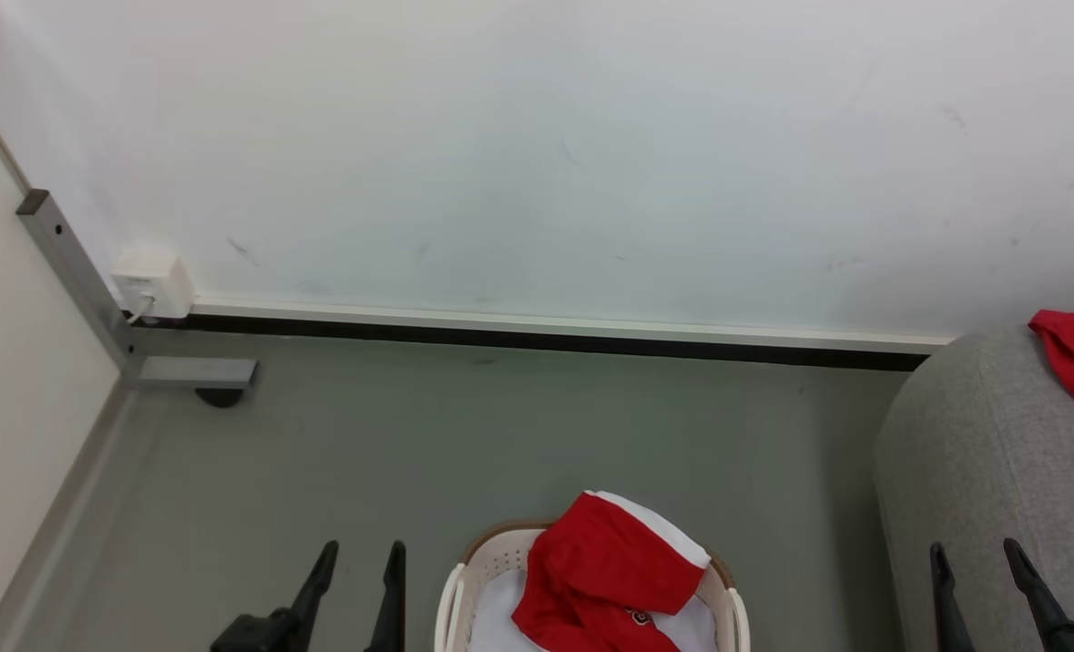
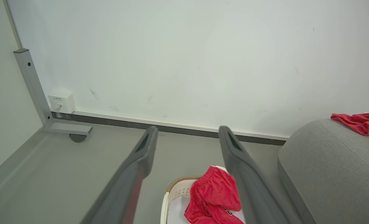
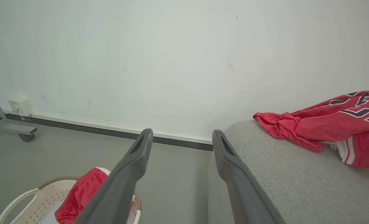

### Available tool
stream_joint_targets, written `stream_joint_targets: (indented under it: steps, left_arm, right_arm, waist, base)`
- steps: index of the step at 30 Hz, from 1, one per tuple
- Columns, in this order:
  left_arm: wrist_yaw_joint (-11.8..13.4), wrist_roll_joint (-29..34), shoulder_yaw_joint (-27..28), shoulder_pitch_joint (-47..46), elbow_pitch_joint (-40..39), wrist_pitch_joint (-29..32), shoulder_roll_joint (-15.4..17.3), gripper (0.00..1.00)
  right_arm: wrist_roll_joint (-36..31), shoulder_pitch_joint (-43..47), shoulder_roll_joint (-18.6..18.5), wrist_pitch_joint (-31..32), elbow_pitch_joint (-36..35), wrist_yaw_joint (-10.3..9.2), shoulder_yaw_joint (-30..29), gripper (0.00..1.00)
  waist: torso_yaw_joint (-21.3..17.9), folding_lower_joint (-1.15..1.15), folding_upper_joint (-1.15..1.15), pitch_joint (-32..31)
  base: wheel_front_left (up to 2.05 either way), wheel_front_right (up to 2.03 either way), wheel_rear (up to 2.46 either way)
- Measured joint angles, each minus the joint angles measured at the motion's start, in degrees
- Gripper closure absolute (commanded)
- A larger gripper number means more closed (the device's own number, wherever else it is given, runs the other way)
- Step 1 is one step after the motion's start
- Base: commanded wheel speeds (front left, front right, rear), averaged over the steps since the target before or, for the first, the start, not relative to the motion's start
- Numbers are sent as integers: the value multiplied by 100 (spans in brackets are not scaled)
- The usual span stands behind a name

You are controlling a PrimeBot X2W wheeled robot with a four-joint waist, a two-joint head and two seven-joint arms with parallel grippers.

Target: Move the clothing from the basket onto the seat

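With left claw point(image 1: 362, 554) and right claw point(image 1: 974, 552) spread empty, lower the left onto the shorts point(image 1: 605, 561) in the basket point(image 1: 492, 545). Pinch the raised fold, then carry right to the seat point(image 1: 981, 453).

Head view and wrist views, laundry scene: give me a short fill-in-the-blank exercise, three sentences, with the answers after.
1. The shorts in the basket are ____ with white trim.
2. The lettered jersey lies on the seat, whose fabric is ____.
3. The left gripper and right gripper both have their jaws ____.
Missing words: red; grey; open.
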Motion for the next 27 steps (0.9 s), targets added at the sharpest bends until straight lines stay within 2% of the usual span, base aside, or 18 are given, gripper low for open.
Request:
stream_joint_targets:
  steps: [6, 13, 19, 27]
  left_arm:
    - [-18, -26, -143, -104, 12, 0, -5, 0]
    - [30, 9, -431, -618, 181, 0, -7, 0]
    - [87, 124, -831, -1495, 886, 0, -9, 0]
    - [121, 401, -1232, -2789, 2368, 176, -16, 0]
  right_arm:
    - [31, -81, 5, 0, -14, 0, 55, 0]
    - [31, -402, 8, 0, -211, 0, 83, 0]
    - [75, -758, 5, 0, -422, 0, 110, 0]
    - [221, -1274, 2, 0, -659, 0, 288, 0]
  waist:
    - [-201, 1, 0, 97]
    - [-623, 1, 0, 405]
    - [-1043, 1, 0, 949]
    - [-1614, 2, 0, 1860]
  base:
    - [0, 0, 0]
    - [0, 0, 0]
    - [0, 0, 0]
    - [0, 0, 0]
